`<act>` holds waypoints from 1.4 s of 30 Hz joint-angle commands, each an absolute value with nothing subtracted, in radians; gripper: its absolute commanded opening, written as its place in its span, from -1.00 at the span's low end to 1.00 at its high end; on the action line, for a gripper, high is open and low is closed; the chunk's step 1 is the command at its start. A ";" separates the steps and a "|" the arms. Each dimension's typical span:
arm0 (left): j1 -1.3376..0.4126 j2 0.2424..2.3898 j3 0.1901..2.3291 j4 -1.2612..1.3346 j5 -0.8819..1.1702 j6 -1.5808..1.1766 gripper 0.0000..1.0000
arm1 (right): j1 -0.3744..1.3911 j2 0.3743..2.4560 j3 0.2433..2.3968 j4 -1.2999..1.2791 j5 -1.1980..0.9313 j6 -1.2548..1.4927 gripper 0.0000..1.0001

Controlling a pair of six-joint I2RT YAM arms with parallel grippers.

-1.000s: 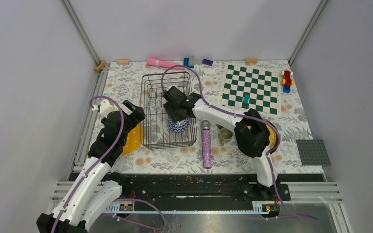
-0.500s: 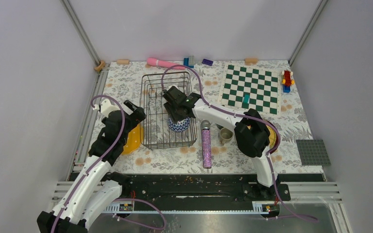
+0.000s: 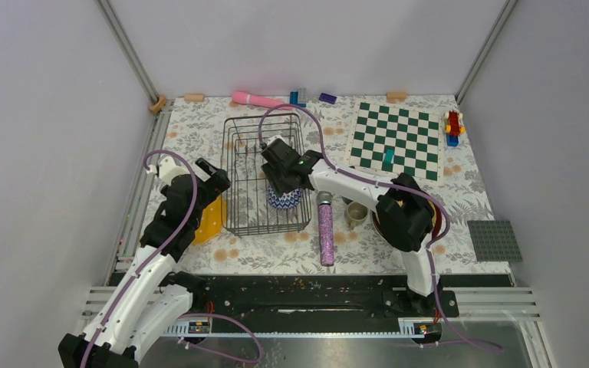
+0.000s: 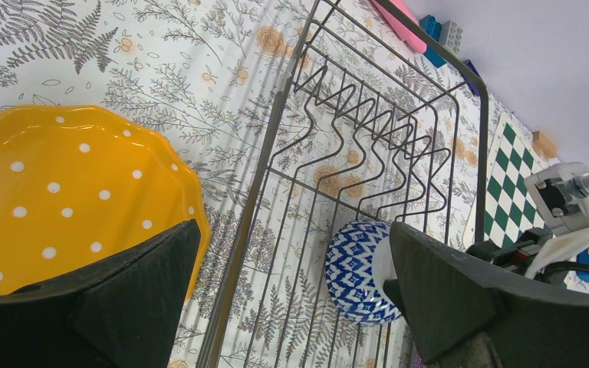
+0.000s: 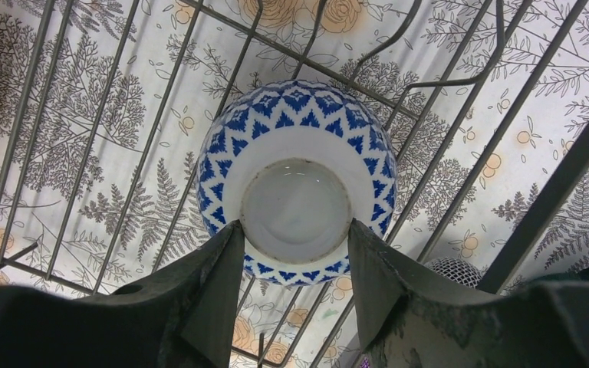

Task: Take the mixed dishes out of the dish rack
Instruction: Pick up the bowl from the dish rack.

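The dish rack (image 3: 264, 118) is a black wire basket left of the table's middle. A blue-white patterned bowl (image 3: 284, 201) lies upside down in its near right corner. My right gripper (image 3: 284, 185) reaches down into the rack, and in the right wrist view its fingers (image 5: 222, 253) press both sides of the bowl's (image 5: 295, 138) white foot ring. My left gripper (image 3: 208, 184) is open and empty above the rack's left edge (image 4: 276, 130) and a yellow dotted plate (image 4: 61, 192) on the table. The bowl also shows in the left wrist view (image 4: 353, 272). A small greyish cup (image 3: 357, 213) stands right of the rack.
A glittery purple cylinder (image 3: 326, 230) lies between the rack and the cup. The green-white chessboard (image 3: 397, 140) is at the back right with a toy (image 3: 453, 125) beside it. A grey baseplate (image 3: 494, 240) lies near right. A pink object (image 3: 251, 98) lies behind the rack.
My right arm has shifted slightly to the right over the bowl. The bowl and the left arm have not visibly moved.
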State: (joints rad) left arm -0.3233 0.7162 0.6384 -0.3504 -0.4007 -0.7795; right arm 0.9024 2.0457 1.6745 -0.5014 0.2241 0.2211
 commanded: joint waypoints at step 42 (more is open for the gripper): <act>-0.318 0.781 0.543 0.202 0.354 -0.847 0.98 | 0.908 1.375 1.125 0.241 0.008 0.433 -1.00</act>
State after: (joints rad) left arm -0.3222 0.7643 0.5667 -0.0402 0.1593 -0.8009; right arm 0.9024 1.4582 1.1580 0.0479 0.0578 0.3752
